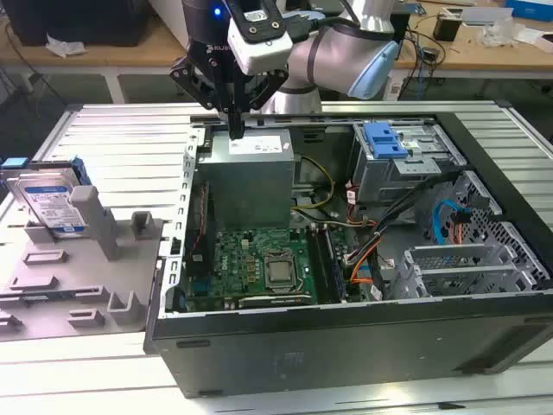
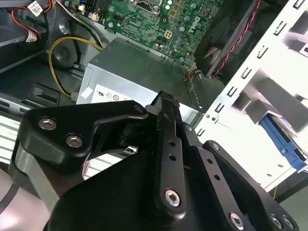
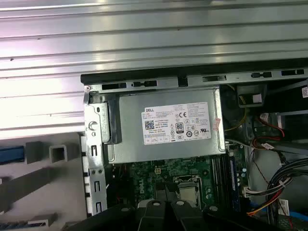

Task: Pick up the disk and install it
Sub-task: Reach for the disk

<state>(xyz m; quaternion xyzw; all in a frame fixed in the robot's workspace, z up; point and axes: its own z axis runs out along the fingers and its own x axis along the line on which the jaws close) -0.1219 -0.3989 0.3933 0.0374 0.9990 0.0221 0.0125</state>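
The disk [image 1: 47, 203] is a silver drive with a white-and-blue label and blue side rails. It stands on edge in a grey holder [image 1: 95, 259] at the exterior view's left, outside the computer case [image 1: 346, 346]. My gripper [image 1: 235, 131] hangs over the case's back left corner, just above the grey power-supply box [image 1: 251, 177] and well to the right of the disk. Its fingers are shut together with nothing between them, as the second wrist view also shows of the gripper [image 2: 166, 100]. A blue rail of the disk [image 2: 284, 139] shows in that view.
The open case holds a green motherboard [image 1: 259, 264], cables and a drive cage [image 1: 406, 164] with a bare blue bracket [image 1: 384, 138]. The power-supply box [image 3: 166, 122] with its white sticker lies right under the wrist. The slatted metal table [image 1: 121, 138] lies around the case.
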